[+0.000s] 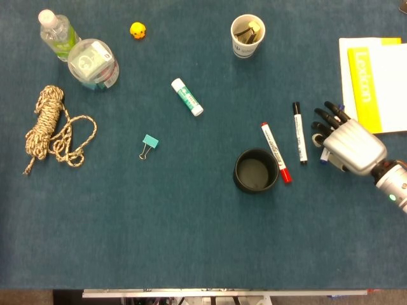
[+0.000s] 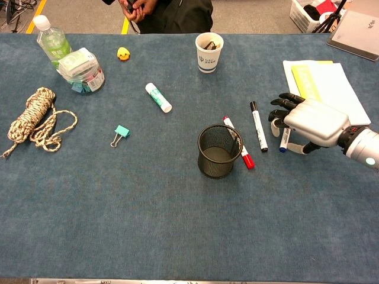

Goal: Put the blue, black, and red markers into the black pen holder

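The black mesh pen holder [image 1: 238,169] [image 2: 216,163] stands upright and empty at the table's centre right. The red marker [image 1: 274,151] [image 2: 246,157] lies just right of it, almost touching its rim. Further right, the black marker [image 1: 299,133] [image 2: 257,132] lies by itself on the cloth. The blue marker [image 2: 283,141] [image 1: 324,157] lies on the table under my right hand [image 1: 346,143] [image 2: 311,122]. The hand arches over it, dark fingers spread on one side and thumb on the other. I see no grip on it. My left hand shows in neither view.
White and yellow papers [image 1: 375,79] lie right behind the right hand. A paper cup [image 1: 247,35], glue stick [image 1: 187,96] and green binder clip [image 1: 149,144] lie toward the middle. Rope [image 1: 51,130], a plastic jar [image 1: 93,63], a bottle [image 1: 56,30] and a yellow duck [image 1: 138,30] sit at the left.
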`<control>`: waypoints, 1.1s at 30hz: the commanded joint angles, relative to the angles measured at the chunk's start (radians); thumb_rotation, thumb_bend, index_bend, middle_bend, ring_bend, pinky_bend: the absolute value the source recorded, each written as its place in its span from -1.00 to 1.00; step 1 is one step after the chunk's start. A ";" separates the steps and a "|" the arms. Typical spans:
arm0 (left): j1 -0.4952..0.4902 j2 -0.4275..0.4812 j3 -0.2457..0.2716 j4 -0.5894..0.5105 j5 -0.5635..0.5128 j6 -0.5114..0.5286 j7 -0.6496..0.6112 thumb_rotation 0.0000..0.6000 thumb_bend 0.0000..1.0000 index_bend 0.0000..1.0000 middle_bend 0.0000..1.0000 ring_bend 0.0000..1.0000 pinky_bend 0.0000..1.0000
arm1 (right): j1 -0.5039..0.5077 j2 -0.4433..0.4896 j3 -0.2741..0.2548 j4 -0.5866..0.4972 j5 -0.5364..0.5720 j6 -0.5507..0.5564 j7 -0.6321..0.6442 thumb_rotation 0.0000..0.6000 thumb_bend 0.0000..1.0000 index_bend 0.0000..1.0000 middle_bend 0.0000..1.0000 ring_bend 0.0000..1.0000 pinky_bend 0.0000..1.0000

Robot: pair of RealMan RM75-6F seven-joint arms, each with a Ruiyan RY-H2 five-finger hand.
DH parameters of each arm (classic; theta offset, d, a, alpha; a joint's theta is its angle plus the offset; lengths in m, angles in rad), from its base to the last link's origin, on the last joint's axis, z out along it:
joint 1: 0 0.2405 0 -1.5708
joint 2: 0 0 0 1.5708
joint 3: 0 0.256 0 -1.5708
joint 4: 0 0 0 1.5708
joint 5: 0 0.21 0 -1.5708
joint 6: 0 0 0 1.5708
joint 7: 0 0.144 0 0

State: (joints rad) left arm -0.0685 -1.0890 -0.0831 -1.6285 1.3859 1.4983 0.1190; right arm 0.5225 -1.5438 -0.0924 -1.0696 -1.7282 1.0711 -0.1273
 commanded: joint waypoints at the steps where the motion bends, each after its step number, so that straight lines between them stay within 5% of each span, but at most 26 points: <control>1: 0.001 0.000 0.000 0.002 -0.001 0.000 -0.003 1.00 -0.06 -0.47 -0.38 -0.44 -0.74 | 0.000 -0.002 -0.003 0.005 0.001 0.001 0.003 1.00 -0.43 -0.06 -0.46 -0.85 -1.00; 23: 0.006 -0.003 0.000 0.029 -0.002 -0.004 -0.040 1.00 -0.06 -0.47 -0.38 -0.44 -0.74 | 0.001 -0.005 -0.020 0.012 0.016 -0.006 -0.019 1.00 -0.39 0.04 -0.45 -0.85 -1.00; 33: 0.009 -0.002 -0.001 0.030 -0.001 -0.002 -0.046 1.00 -0.06 -0.47 -0.38 -0.44 -0.74 | -0.014 0.000 -0.007 0.006 0.034 0.029 -0.011 1.00 -0.29 0.27 -0.35 -0.79 -1.00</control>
State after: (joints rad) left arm -0.0599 -1.0905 -0.0839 -1.5984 1.3853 1.4965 0.0726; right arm 0.5112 -1.5468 -0.1022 -1.0606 -1.6967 1.0948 -0.1383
